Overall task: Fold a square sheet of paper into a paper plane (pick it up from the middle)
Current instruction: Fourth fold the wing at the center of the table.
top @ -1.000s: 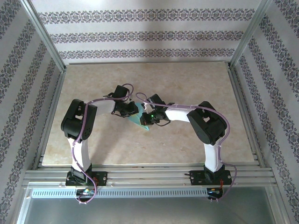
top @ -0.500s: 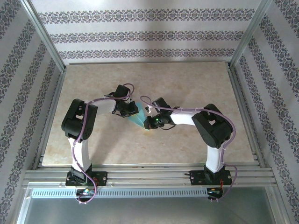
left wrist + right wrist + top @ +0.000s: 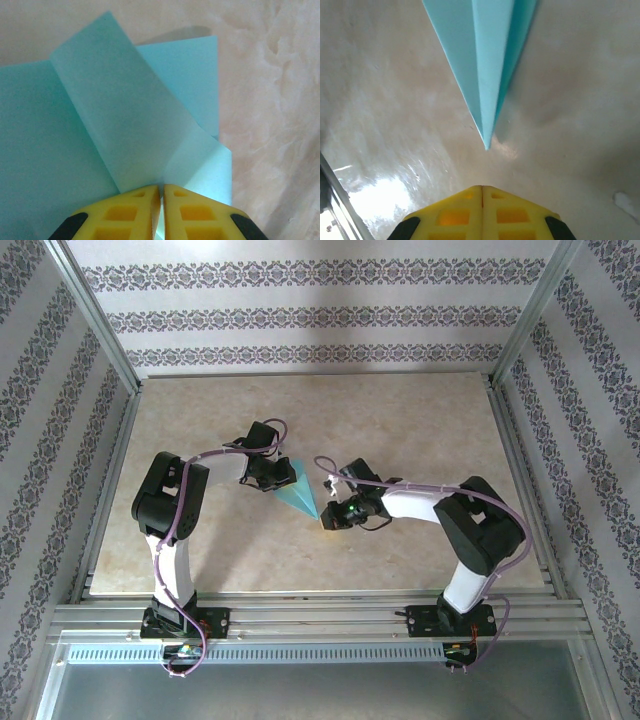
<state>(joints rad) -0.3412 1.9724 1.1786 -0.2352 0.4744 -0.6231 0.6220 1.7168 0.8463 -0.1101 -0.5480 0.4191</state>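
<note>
The square sheet of paper is folded into a slim turquoise paper plane [image 3: 301,494] lying on the table, with its sharp tip pointing toward the near right. My left gripper [image 3: 283,477] is shut on the wide tail end. In the left wrist view its yellow fingers [image 3: 135,210] pinch a thin layer of the creased paper [image 3: 100,125], and the gripper [image 3: 162,192] sits at the bottom edge. My right gripper [image 3: 326,522] sits just past the tip, shut and holding nothing. In the right wrist view the gripper [image 3: 482,189] is a short gap from the plane's point [image 3: 487,145].
The beige marbled table [image 3: 420,430] is bounded by aluminium rails, with a near rail [image 3: 320,615] by the arm bases. Patterned walls [image 3: 300,320] stand behind and on both sides. Open tabletop lies behind and to the right of the arms.
My right gripper has slid off the paper toward the near right and now sits beyond the tip. More of the plane is uncovered. The left gripper has held still.
</note>
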